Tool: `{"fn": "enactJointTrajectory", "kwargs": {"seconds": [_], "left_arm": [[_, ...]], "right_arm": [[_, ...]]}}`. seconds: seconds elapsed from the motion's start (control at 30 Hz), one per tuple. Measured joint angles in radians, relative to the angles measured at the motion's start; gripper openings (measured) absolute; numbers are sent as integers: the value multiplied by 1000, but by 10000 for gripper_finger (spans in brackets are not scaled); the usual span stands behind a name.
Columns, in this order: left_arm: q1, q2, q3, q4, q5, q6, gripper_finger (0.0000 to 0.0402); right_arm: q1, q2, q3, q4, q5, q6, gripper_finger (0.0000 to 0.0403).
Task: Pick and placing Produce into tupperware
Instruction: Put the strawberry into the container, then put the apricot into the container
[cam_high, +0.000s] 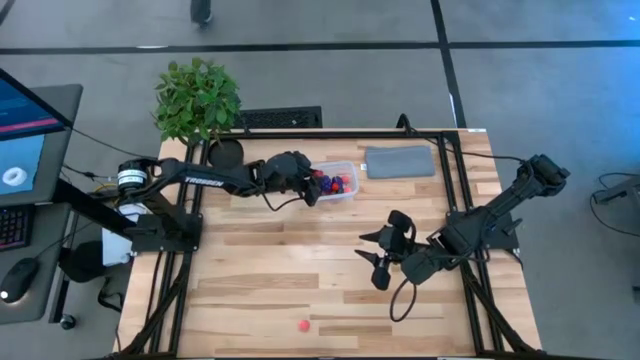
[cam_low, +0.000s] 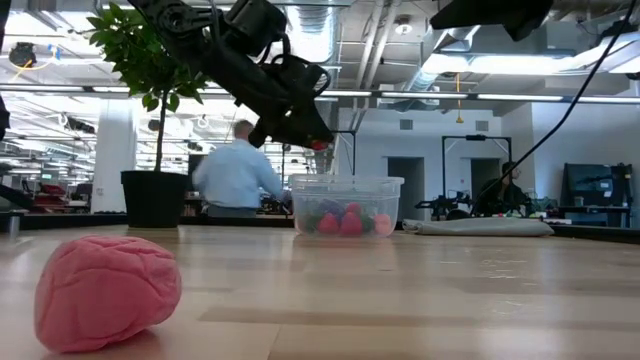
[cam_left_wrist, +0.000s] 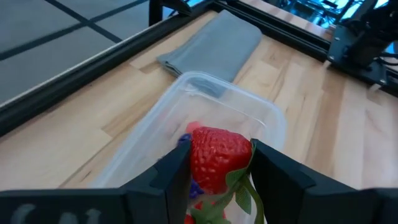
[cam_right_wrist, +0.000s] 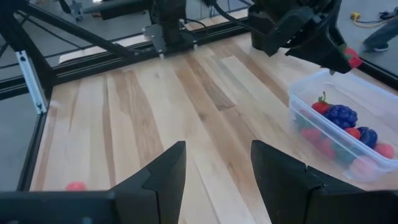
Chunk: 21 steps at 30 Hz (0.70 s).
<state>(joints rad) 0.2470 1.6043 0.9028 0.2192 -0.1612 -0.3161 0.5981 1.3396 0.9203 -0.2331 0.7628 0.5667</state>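
While one pink piece of produce (cam_high: 303, 325) lies alone near the table's (cam_high: 300, 270) front edge, at about six o'clock in the high view, most of the work sits farther back. Seen level across the table, that piece looks soft and wrinkled, likely light and squashy, so a gentle pinch across its middle should serve; being rounded, it may roll if nudged.

Toward four o'clock of the table's centre, the right hand (cam_high: 383, 255) hangs over bare wood with its fingers apart and nothing between them.

Farther back, at about twelve o'clock, the left hand (cam_high: 308, 187) hangs just over the left end of the tupperware (cam_high: 349, 167), clenched on a red strawberry (cam_left_wrist: 217, 158) gripped across its body, green top hanging down. The strawberry seems small and light, with a dimpled skin that should give some grip, and it sits squarely between the fingers. The box is thin clear plastic, probably easy to push along the table if bumped. It already holds several red and purple pieces (cam_right_wrist: 340, 116).

Beyond it, toward one o'clock, lies a grey pad (cam_high: 400, 160); at eleven o'clock stands a potted plant (cam_high: 197, 100).
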Motion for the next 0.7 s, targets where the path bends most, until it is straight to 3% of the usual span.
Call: {"fn": "enactJointTrajectory", "kwargs": {"seconds": [0.2,0.47,0.53,0.7], "left_arm": [[10,0,0,2,6,0,168],[16,0,0,4,39,1,240],[13,0,0,8,96,1,256],[-7,0,0,12,359,7,273]], "right_arm": [[-5,0,0,-1,-2,0,205],[-3,0,0,0,-5,1,205],[1,0,0,1,-24,1,205],[5,6,0,-15,-96,2,205]]}}
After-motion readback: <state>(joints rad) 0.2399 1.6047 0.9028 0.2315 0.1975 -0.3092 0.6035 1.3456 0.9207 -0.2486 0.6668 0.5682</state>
